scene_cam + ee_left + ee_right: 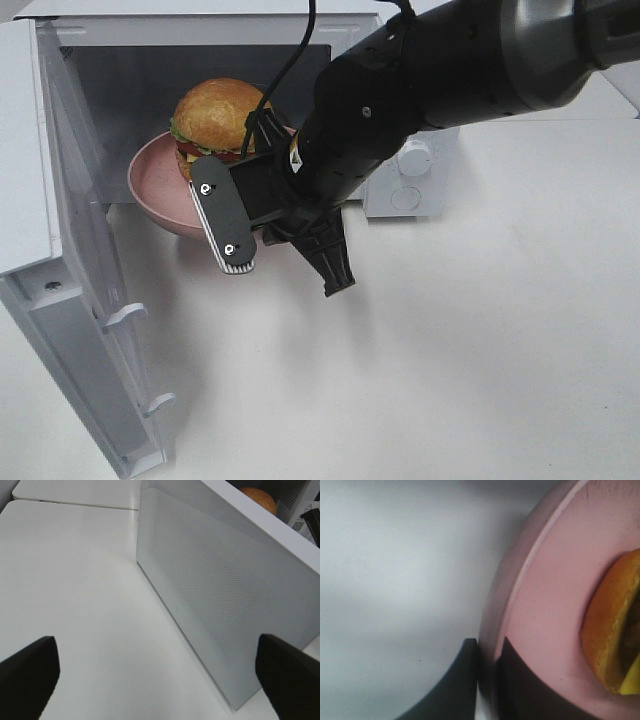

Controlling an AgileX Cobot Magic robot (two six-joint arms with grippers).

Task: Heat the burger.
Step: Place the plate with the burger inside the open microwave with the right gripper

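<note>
The burger (215, 115), with a golden bun, lettuce and tomato, sits on a pink plate (155, 185) at the mouth of the open microwave (120, 70). My right gripper (490, 652) is shut on the plate's near rim, one finger inside the rim and one outside. In the right wrist view the plate (550, 595) fills the right half of the frame and the burger (612, 635) shows at its edge. My left gripper (160, 680) stands wide open with nothing between its fingers, outside the microwave door (220, 590). The bun (257, 497) peeks over the door.
The microwave door (70, 300) swings out to the left toward the table's front. Its control panel with white knobs (412, 165) lies behind my right arm. White tabletop (450, 350) spreads to the front and right.
</note>
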